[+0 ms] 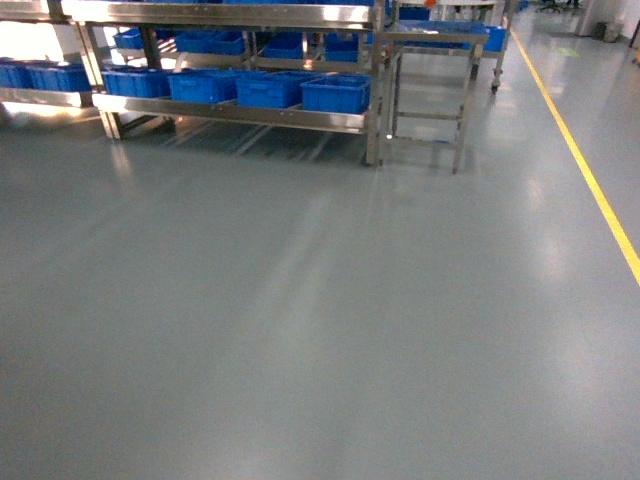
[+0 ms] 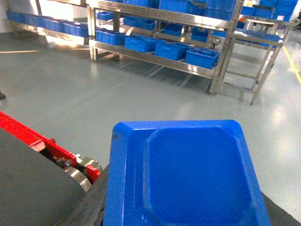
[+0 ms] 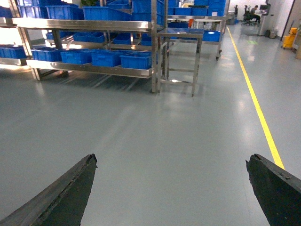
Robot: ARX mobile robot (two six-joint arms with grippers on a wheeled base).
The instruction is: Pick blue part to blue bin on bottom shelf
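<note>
My left claw (image 2: 183, 221) is clamped on the blue part (image 2: 186, 174), a broad moulded piece that fills the bottom of my left wrist view; only dark finger edges show beside it, so I judge the grip from how the part sits fixed there. My right claw (image 3: 174, 197) hangs wide apart and holds nothing, grey floor (image 3: 164, 141) showing between its dark fingers. So the pick looks done and the carry is what I am in now. Ahead, well apart from me across bare floor, stands the steel rack, with a small steel table (image 1: 430, 90) at its right end. On its bottom shelf (image 1: 230, 112) sits a row of blue bins (image 1: 335, 93); the one nearest the shelf's right end seems handiest. Left to do: drive up, reach low, release the part into a bin.
</note>
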